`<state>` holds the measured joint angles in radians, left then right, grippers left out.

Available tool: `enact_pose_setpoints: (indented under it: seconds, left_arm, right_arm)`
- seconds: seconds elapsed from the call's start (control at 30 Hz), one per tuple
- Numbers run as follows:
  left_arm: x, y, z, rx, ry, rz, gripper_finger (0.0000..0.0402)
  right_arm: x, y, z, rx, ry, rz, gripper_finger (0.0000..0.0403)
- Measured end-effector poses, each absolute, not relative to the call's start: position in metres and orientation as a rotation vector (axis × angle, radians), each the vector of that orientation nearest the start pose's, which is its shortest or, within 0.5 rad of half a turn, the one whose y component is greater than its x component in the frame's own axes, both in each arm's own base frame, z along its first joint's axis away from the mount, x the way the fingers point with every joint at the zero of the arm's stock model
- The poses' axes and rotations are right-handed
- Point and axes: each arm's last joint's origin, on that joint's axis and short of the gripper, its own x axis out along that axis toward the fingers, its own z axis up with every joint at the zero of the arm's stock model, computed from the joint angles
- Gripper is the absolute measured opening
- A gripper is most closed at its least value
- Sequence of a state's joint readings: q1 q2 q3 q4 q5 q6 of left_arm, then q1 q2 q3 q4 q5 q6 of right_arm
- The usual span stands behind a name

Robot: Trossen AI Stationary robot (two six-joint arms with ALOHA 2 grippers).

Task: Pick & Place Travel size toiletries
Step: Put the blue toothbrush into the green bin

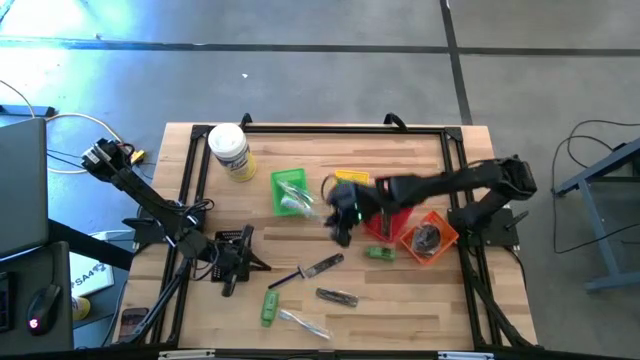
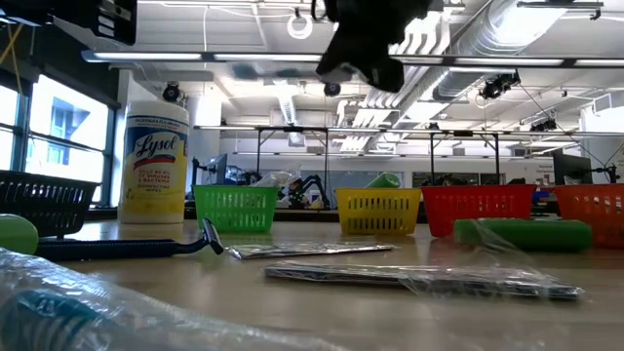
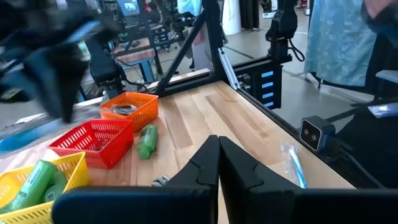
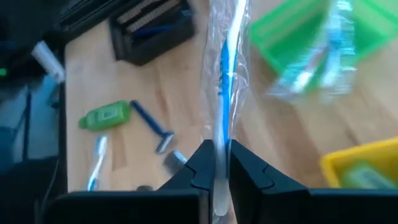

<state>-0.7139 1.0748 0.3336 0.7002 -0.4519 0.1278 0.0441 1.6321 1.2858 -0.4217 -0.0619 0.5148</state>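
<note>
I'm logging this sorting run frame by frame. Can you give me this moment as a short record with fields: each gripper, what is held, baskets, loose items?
right gripper: above the table near the green basket, shut on a clear toothbrush packet
left gripper: shut, empty, waiting low at the table's left front
green basket contents: clear packets
yellow basket: green bottles inside
red basket: contents not visible
orange basket: dark round item
loose on table: green bottle, blue razor, more clear packets

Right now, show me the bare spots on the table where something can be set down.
Free: the wood between the white jar and the left gripper, and the back strip behind the baskets. Crowded: around the green basket, red basket, orange basket, the right gripper, and the front razor.
</note>
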Motion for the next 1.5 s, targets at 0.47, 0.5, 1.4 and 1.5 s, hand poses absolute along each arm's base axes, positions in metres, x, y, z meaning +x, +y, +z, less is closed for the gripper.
enact_pose_setpoints:
  seconds: [0.47, 0.5, 1.4, 1.5]
  left_arm:
    - [0.166, -0.127, 0.209, 0.215, 0.028, -0.261, 0.0000]
    - [0.166, -0.127, 0.209, 0.220, 0.028, -0.259, 0.0000]
    - [0.166, -0.127, 0.208, 0.226, 0.035, -0.255, 0.0000]
    - [0.166, -0.127, 0.208, 0.225, 0.035, -0.255, 0.0000]
  right_arm:
    - [0.390, -0.065, 0.280, 0.568, 0.914, -0.195, 0.0021]
    - [0.396, -0.067, 0.280, 0.553, 0.940, -0.214, 0.0021]
    - [0.462, -0.086, 0.227, 0.627, 1.236, -0.288, 0.0020]
    - [0.465, -0.086, 0.223, 0.641, 1.226, -0.260, 0.0025]
